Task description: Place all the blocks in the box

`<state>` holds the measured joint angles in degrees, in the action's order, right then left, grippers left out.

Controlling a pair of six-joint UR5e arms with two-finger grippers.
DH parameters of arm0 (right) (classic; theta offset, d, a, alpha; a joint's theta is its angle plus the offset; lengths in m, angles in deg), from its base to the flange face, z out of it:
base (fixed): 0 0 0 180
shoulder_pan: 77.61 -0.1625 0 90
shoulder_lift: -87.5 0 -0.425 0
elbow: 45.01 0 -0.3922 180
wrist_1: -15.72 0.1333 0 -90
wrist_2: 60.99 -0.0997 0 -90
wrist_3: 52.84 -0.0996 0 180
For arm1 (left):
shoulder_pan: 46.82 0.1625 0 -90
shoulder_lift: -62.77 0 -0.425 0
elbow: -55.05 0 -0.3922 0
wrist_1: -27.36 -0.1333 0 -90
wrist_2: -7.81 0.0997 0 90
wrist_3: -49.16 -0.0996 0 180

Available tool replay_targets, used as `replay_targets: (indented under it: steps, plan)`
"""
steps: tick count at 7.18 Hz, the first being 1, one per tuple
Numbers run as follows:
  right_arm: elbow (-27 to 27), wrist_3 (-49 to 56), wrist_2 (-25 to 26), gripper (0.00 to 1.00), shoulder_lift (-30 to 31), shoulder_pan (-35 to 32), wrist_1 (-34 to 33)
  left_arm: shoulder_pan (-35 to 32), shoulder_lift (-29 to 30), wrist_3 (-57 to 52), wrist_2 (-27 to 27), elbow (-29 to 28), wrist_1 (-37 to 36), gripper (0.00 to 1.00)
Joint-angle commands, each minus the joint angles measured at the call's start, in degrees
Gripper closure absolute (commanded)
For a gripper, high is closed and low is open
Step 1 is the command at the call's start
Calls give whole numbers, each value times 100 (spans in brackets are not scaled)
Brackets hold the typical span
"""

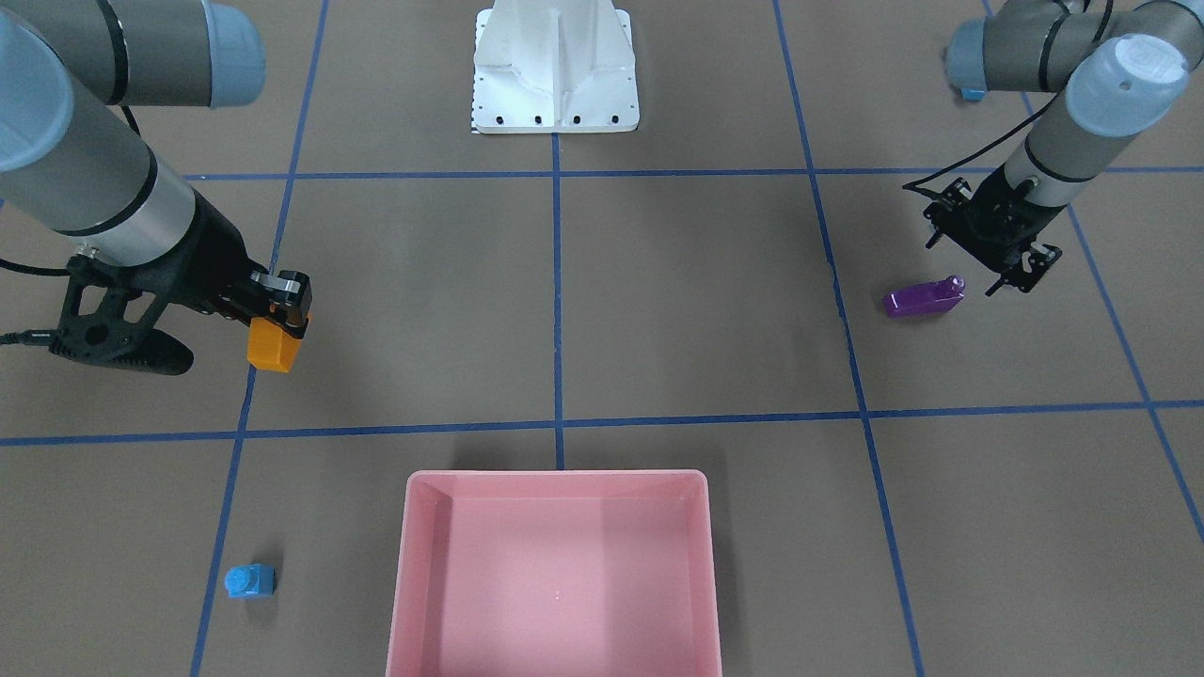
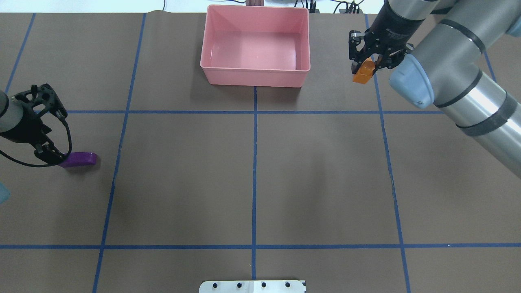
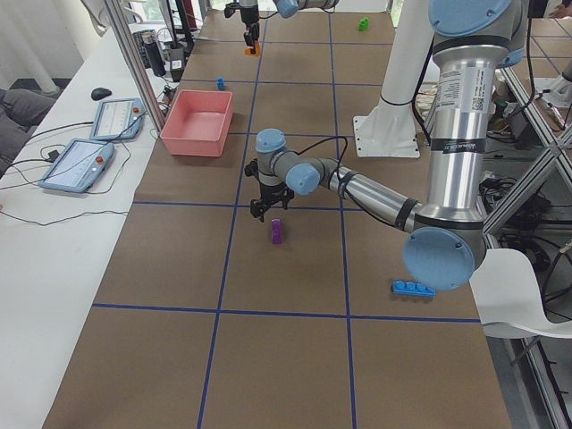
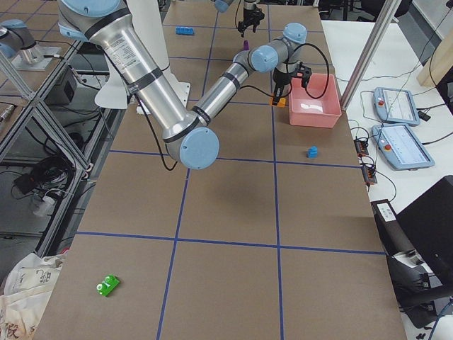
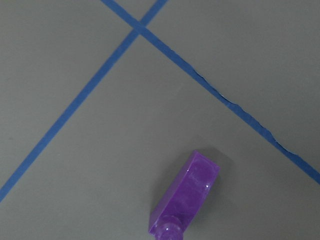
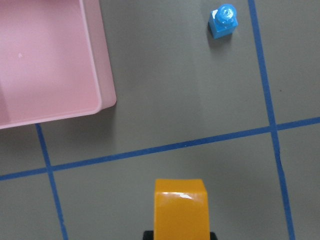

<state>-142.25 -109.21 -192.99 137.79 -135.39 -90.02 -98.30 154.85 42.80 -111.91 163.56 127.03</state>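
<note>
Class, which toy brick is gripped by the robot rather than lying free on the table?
The orange sloped plastic brick: it alone is clamped between the right gripper's fingers. The long purple brick, for one, lies loose.

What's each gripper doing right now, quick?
Left gripper: open, holding nothing; the purple block lies on the table beside it.
Right gripper: shut on the orange block.

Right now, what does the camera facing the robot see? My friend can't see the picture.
The right tool grips an orange block at the picture's left, away from an empty pink box at the bottom. The open left tool hangs by a purple block at the right; a small blue block lies left of the box.
</note>
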Motion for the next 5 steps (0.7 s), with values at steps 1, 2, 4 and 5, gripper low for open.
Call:
replay_targets:
  steps: [1,2,4,5]
  plan:
    - [930,-862,17,100,-510,143,1084,156,99,-6,152,-162,-1,0]
    - [1448,-1189,34,100,-764,231,1621,165,118,-6,152,-207,-1,0]
    - [2345,-1236,427,100,-1440,232,2238,165,179,-14,152,-364,17,0]
    - [2767,-1228,482,100,-1774,223,2355,191,240,-6,152,-435,17,0]
